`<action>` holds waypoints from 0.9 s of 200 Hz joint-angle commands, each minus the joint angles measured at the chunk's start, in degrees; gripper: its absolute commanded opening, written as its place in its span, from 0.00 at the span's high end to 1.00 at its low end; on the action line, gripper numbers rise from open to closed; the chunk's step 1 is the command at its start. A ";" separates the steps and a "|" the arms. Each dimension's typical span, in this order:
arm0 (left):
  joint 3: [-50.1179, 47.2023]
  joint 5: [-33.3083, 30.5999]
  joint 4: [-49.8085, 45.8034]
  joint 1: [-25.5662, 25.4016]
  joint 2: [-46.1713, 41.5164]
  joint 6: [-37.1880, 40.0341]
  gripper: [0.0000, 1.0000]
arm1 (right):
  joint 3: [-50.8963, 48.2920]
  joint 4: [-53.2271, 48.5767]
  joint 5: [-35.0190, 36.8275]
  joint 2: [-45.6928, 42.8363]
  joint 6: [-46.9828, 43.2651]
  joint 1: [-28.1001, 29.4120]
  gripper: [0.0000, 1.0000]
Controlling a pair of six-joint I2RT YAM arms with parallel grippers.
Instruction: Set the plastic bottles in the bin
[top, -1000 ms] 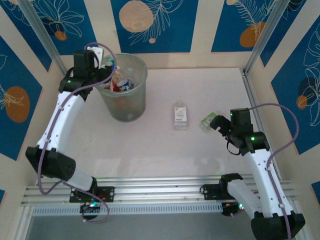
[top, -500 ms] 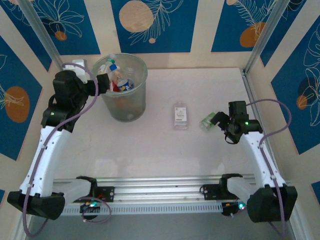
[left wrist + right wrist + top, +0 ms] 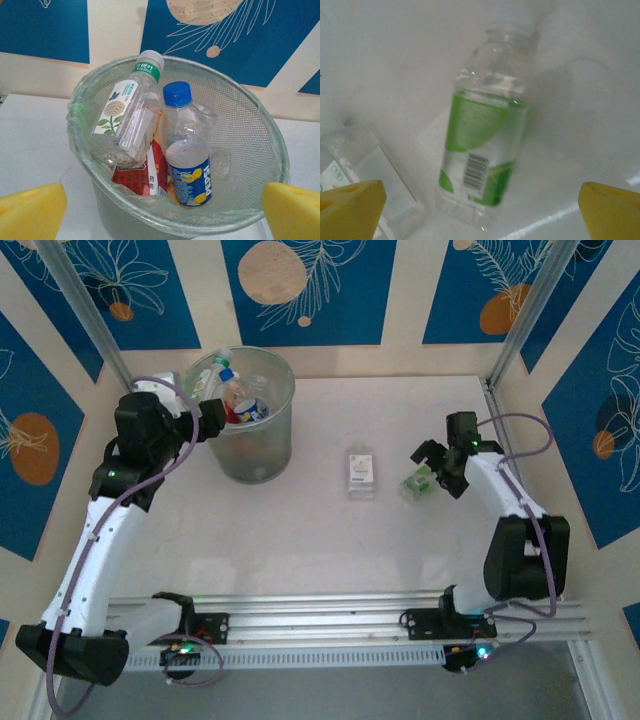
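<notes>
A: Where's the right gripper (image 3: 430, 470)?
B: Well right of the bin (image 3: 262, 455), jaws spread and empty, poised over the green-label bottle (image 3: 482, 145) lying on the table (image 3: 330, 540).
A: Best approach?
B: I'd drop square across its middle, then close. A white-label bottle (image 3: 360, 472) lies nearer the bin. The left gripper (image 3: 205, 418) hangs open, empty, at the bin's left rim.

Both arms reach forward, elbows bent, the left hand (image 3: 207, 418) and the right hand (image 3: 433, 468) each spread wide.
</notes>
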 commanded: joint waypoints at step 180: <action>-0.34 2.30 2.25 -0.14 -0.02 -2.15 0.00 | 2.82 4.42 1.30 16.68 -2.02 2.25 0.15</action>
